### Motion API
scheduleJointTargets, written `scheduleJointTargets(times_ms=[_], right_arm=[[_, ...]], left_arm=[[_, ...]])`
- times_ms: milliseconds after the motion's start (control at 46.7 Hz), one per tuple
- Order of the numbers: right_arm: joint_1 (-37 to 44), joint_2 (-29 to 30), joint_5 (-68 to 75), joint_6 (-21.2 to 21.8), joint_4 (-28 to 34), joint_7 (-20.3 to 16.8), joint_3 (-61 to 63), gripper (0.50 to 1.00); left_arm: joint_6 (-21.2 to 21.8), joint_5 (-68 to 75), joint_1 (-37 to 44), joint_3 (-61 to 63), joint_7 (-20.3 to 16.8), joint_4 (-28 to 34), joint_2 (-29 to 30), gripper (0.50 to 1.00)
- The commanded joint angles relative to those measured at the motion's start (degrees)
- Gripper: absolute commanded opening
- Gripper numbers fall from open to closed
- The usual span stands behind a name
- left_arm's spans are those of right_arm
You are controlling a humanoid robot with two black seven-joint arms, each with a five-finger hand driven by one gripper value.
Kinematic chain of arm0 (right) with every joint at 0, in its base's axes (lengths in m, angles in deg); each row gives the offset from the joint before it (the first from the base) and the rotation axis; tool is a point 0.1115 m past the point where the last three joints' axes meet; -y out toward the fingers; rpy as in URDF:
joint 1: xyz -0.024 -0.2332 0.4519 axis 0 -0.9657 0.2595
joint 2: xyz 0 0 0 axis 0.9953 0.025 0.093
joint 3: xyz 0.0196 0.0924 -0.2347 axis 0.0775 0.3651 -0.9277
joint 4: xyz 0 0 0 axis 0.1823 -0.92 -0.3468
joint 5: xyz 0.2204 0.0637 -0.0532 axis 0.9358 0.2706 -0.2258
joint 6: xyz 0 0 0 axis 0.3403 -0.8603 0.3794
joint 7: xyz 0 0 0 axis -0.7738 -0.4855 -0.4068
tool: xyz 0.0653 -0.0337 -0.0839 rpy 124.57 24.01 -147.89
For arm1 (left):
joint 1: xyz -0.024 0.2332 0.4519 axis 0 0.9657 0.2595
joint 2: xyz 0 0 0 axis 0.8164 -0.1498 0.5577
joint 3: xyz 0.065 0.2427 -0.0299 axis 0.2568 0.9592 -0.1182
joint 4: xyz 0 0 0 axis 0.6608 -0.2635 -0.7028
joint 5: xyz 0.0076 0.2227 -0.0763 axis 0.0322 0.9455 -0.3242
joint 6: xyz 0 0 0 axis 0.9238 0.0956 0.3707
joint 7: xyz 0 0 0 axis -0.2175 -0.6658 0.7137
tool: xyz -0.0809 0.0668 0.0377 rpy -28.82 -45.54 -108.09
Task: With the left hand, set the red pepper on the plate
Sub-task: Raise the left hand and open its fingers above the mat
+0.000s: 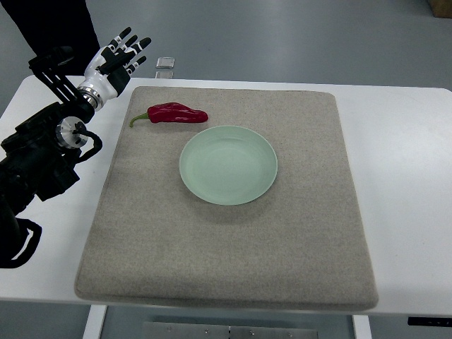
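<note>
My left robot hand (pixel 116 60), fingers spread and empty, hovers over the bench (pixel 402 141) edge, left of the red pepper (pixel 173 113). The pepper lies on the grey mat (pixel 226 261), just beside the plate (pixel 228 164) rim. Risk: its glossy, tapered body may roll or slip from my fingers, nudging the plate.

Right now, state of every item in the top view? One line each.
red pepper: lying on the mat, beside the plate, not held
plate: empty, flat on the mat
left hand: open, fingers spread, holding nothing, off the mat's far-left corner
mat: flat on the white table
</note>
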Motion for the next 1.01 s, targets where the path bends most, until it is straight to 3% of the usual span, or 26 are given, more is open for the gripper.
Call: scheduleJointTargets(times_ms=[0, 984], right_arm=[[-0.04, 0.0, 0.0, 0.0, 0.0, 0.0, 0.0, 0.932], [-0.04, 0.0, 0.0, 0.0, 0.0, 0.0, 0.0, 0.932]], left_arm=[[0.04, 0.0, 0.47, 0.0, 0.0, 0.0, -0.08, 0.994], [0.13, 0.35, -0.4, 0.0, -0.96, -0.61, 0.71, 0.992]])
